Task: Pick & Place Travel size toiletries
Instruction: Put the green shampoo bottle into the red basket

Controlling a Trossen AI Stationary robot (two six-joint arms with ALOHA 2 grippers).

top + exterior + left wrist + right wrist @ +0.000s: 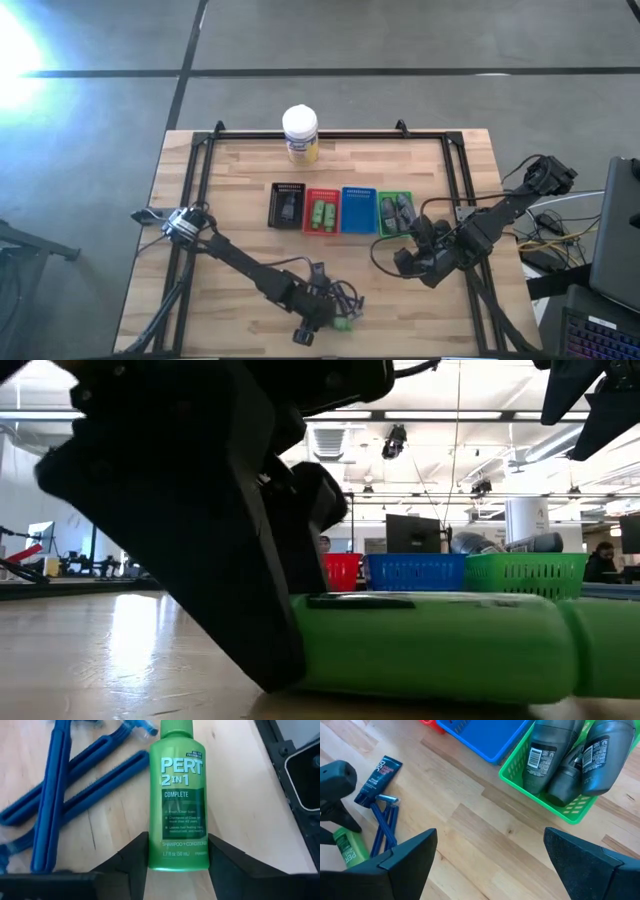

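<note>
Sorting done: green tray point(540, 795) held grey containers point(547, 755), red tray point(321, 214) green bottles.
Left gripper point(177, 862): fingers straddled green bottle point(179, 795), grip uncertain.
Right gripper point(490, 860): open, idle.
Remaining: blue razors point(55, 795), tube point(379, 774).

Both arms are matte black and built of slim jointed links, the left arm point(240, 265) trailing looped dark cables near its wrist, the right arm point(490, 225) thicker and blockier with a black cable curling beside it, and each ends in broad, wedge-shaped black fingers point(590, 860).
</note>
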